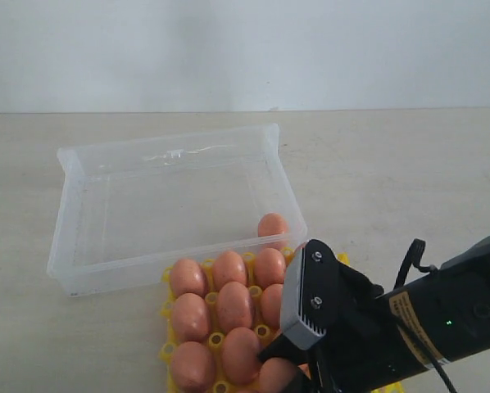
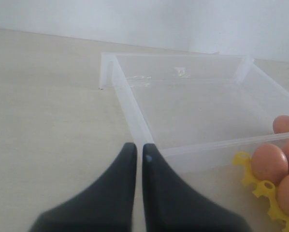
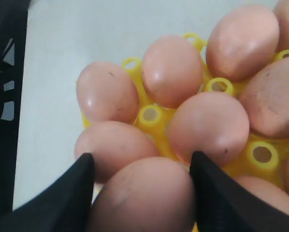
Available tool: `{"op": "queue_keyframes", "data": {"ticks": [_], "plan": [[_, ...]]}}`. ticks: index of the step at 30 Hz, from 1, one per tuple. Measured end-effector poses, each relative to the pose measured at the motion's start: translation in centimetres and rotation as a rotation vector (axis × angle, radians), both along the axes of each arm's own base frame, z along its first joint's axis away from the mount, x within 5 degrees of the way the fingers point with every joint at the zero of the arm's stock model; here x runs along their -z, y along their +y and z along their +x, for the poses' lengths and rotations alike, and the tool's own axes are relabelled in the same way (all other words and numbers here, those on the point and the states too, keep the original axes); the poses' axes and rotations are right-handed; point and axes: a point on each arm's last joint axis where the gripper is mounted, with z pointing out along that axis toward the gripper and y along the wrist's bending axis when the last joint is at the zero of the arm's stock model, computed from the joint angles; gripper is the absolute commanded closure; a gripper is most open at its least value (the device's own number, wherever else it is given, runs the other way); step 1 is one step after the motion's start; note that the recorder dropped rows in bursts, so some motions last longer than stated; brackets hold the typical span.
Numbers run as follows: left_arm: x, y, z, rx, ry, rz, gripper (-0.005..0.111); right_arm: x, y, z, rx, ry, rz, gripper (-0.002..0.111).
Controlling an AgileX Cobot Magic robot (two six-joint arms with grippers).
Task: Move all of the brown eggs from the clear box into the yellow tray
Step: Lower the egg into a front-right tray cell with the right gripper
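The right fingers (image 3: 142, 169) are clamped on one brown egg (image 3: 144, 198) above the yellow tray (image 3: 151, 116), with other brown eggs (image 3: 173, 70) packed just ahead of them. The left fingers (image 2: 139, 152) are pressed together (holding nothing) just short of the clear box (image 2: 135, 116), where a lone egg (image 1: 272, 224) lies.

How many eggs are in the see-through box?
1. The egg sits in the box's corner nearest the tray. The box is clear, so none should be hidden.
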Motion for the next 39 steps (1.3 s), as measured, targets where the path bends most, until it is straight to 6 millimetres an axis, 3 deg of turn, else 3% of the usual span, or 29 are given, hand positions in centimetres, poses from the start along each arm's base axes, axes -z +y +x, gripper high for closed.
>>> {"op": "queue_keyframes", "data": {"ticks": [14, 16, 20, 22, 39], "plan": [[0.0, 0.0, 0.0, 0.0, 0.0, 0.0, 0.103, -0.09, 0.05, 0.26, 0.026, -0.029, 0.019, 0.107], [0.0, 0.0, 0.0, 0.0, 0.0, 0.0, 0.103, -0.09, 0.05, 0.26, 0.026, -0.029, 0.019, 0.098], [0.0, 0.0, 0.0, 0.0, 0.0, 0.0, 0.103, -0.09, 0.05, 0.26, 0.028, -0.027, 0.019, 0.071], [0.0, 0.0, 0.0, 0.0, 0.0, 0.0, 0.103, -0.06, 0.02, 0.29, 0.031, -0.029, 0.014, 0.064], [0.0, 0.0, 0.0, 0.0, 0.0, 0.0, 0.103, 0.18, -0.24, 0.53, 0.064, -0.031, -0.022, 0.064]]}}
